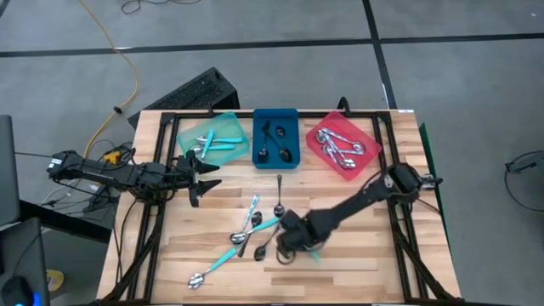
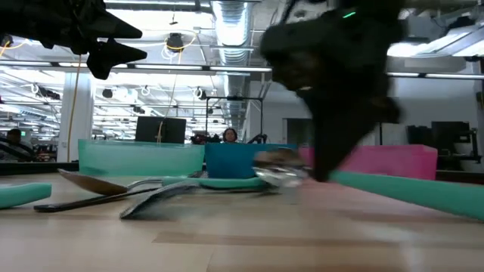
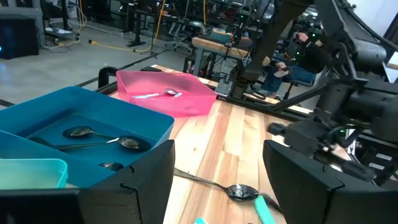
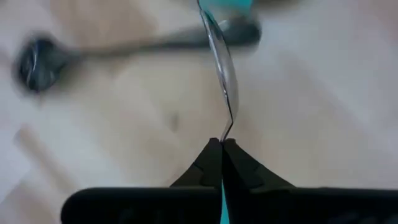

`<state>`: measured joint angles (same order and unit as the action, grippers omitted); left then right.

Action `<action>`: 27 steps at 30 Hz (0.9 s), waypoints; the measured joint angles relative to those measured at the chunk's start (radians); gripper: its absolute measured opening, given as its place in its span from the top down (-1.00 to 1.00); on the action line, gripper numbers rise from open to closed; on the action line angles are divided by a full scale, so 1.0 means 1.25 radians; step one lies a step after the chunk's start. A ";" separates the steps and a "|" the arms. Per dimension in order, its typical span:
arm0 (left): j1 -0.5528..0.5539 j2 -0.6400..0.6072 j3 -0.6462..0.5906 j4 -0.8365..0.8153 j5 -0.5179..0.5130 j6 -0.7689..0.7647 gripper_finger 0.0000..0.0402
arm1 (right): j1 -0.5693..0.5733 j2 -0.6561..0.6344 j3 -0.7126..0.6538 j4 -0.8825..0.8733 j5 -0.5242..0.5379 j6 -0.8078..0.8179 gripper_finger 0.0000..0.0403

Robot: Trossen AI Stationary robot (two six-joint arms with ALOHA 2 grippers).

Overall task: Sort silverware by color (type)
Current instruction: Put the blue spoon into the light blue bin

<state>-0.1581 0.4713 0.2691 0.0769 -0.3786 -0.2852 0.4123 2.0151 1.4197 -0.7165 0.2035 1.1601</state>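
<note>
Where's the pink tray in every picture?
High view: the pink tray sits at the table's far edge, rightmost of three trays.
Low view: behind the dark arm, right of centre.
Left wrist view: beyond the blue tray, near the middle.
Right wrist view: not in it.
Shared landmark: the blue tray beside it.

Both arms are dark, almost black, built from slim links with thicker round joints. The left arm (image 1: 127,172), at the left of the high view, ends in a gripper (image 1: 206,177) with two pointed black fingers (image 3: 314,180); in the left wrist view, these fingers are broad, flat, matte plates with angular stepped edges. The right arm (image 1: 365,200), at the right of the high view, has a bulky joint housing. Its gripper (image 4: 222,144) shows two black wedge-shaped fingertips on a wide black bar. A small green light (image 2: 349,13) glows at the upper middle of the low view.
</note>
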 joint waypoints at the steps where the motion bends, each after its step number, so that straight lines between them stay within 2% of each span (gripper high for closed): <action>1: 0.000 0.000 0.000 0.000 0.000 0.000 -0.14 | -0.016 0.002 0.015 -0.004 0.012 -0.031 0.91; 6: 0.000 0.000 0.000 -0.001 0.000 0.000 -0.14 | -0.083 -0.003 0.076 0.005 0.043 -0.167 0.91; 13: 0.000 0.000 0.000 -0.003 0.000 0.000 -0.14 | -0.144 -0.003 0.106 0.040 0.067 -0.294 0.91; 27: 0.000 0.000 0.000 -0.007 0.000 0.000 -0.14 | -0.243 -0.003 0.106 0.320 0.094 -0.499 0.90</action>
<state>-0.1582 0.4713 0.2691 0.0684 -0.3782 -0.2848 0.1085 2.0109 1.5520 -0.3164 0.3206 0.5361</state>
